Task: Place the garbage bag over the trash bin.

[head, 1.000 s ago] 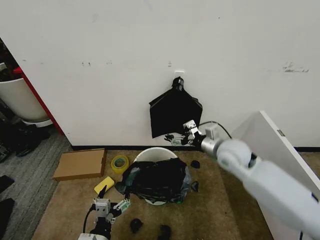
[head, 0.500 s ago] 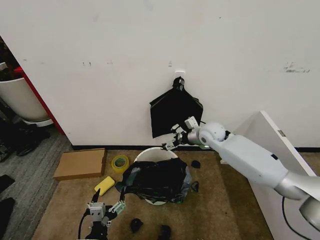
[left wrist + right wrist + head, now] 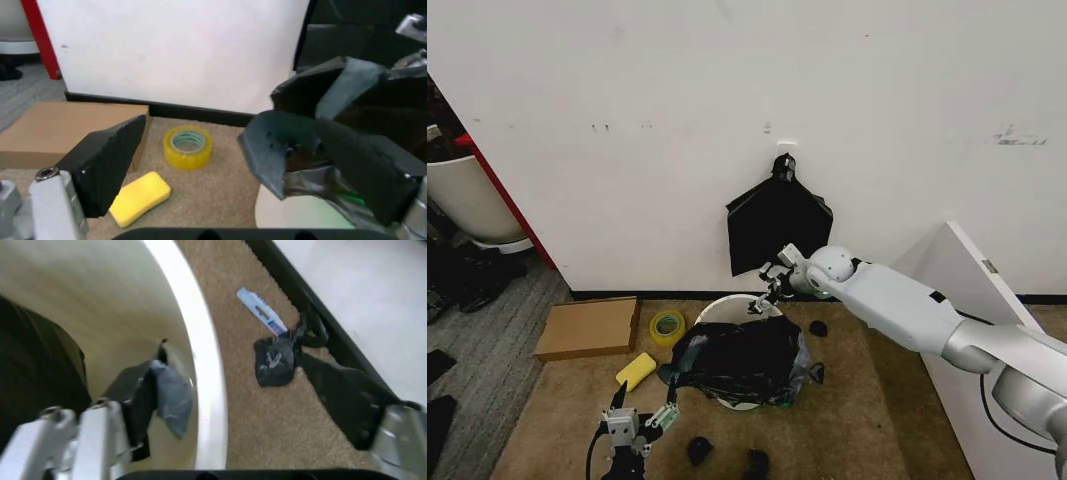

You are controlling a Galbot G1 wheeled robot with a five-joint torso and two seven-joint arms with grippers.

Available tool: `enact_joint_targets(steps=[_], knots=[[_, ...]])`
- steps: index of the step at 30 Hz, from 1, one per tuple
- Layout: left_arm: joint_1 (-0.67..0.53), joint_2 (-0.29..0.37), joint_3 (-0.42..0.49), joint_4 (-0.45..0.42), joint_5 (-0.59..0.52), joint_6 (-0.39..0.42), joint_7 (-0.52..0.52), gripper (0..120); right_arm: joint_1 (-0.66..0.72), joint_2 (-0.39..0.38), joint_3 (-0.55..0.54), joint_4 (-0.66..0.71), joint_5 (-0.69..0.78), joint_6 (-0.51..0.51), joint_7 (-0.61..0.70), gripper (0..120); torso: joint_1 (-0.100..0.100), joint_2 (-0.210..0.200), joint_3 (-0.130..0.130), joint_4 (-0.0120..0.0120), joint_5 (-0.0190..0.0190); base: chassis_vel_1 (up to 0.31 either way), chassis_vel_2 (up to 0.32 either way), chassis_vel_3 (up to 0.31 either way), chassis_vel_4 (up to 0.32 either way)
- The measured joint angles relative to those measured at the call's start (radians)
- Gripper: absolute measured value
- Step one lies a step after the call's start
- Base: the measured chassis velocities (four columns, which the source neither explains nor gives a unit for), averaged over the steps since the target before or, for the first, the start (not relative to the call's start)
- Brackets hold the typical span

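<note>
Jaws of both grippers parted, empty; garbage bag (image 3: 742, 362) drapes trash bin (image 3: 727, 309) front.

A bare utility corner or back room, more like a test space than a home. A scuffed white wall (image 3: 727, 100) meets brown carpet (image 3: 877, 400) at a black skirting (image 3: 200, 112). Loose supplies lie on the floor: a flat cardboard box (image 3: 587, 328), a roll of yellow tape (image 3: 666, 326), a yellow sponge (image 3: 635, 371). A bunch of black bags (image 3: 777, 225) hangs from a wall hook.
</note>
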Motion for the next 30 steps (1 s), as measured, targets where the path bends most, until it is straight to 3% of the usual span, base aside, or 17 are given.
enact_joint_targets(steps=[7,19,30], knots=[[0.001,-0.009,0.002,0.002,-0.002,-0.004,-0.003,100,0.001,0.008,-0.017,-0.023,-0.008,0.017,-0.026,53,0.000,0.000,0.000,0.0000,0.0001,0.000,0.000,0.000,0.000],[0.015,-0.003,0.014,-0.002,0.000,-0.010,-0.005,100,-0.003,-0.001,-0.023,-0.018,0.003,0.029,-0.046,5,0.000,0.000,0.000,0.0000,0.0001,0.000,0.000,0.000,0.000],[0.018,-0.003,0.011,-0.007,-0.001,-0.011,-0.006,100,-0.025,-0.007,0.007,0.004,0.020,0.016,-0.012,0,0.000,0.000,0.000,0.0001,0.0001,0.000,0.000,0.000,0.000]])
